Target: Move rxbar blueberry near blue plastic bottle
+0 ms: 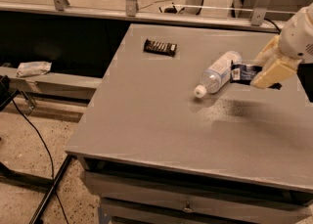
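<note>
Here, tool [260,68] clamped on navy rxbar blueberry [241,72], white label patch, beside blue plastic bottle [217,71].

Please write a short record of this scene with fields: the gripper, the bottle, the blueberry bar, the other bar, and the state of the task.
gripper: over the right side of the table, shut on the rxbar blueberry
blue plastic bottle: lying on its side, white cap toward the front left
rxbar blueberry: held just right of the blue plastic bottle; contact cannot be told
dark bar: flat, far left of the table
task state: bar near bottle, not yet released
</note>
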Robot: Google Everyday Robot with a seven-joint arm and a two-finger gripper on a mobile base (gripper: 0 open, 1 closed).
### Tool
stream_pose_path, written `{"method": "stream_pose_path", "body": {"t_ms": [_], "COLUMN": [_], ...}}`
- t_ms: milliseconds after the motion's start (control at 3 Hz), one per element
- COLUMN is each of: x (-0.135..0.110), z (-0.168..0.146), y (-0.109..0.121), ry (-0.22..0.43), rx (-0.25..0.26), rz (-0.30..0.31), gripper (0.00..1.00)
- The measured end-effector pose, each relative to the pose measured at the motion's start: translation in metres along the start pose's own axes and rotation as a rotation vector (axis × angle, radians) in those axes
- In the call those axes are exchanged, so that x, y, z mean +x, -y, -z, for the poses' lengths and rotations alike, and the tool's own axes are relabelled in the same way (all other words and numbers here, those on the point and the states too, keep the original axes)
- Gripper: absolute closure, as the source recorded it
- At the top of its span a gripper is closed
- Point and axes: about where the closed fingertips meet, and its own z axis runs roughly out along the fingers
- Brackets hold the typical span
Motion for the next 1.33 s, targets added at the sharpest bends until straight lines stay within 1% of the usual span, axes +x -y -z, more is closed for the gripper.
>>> {"method": "stream_pose_path", "body": {"t_ms": [333, 667, 1000, 1333], "x": [-0.004, 0.002, 0.011, 0.013], "z": [-0.021, -0.043, -0.058, -0.071], "y": [0.017, 0.020, 0.017, 0.011], "ry": [-0.004, -0.031, -0.048, -0.054], "rx": [-0.007, -0.034, -0.058, -0.084], "rz": [-0.024, -0.045, -0.066, -0.064], "gripper": [0.87, 0.63, 0.40, 0.17]}}
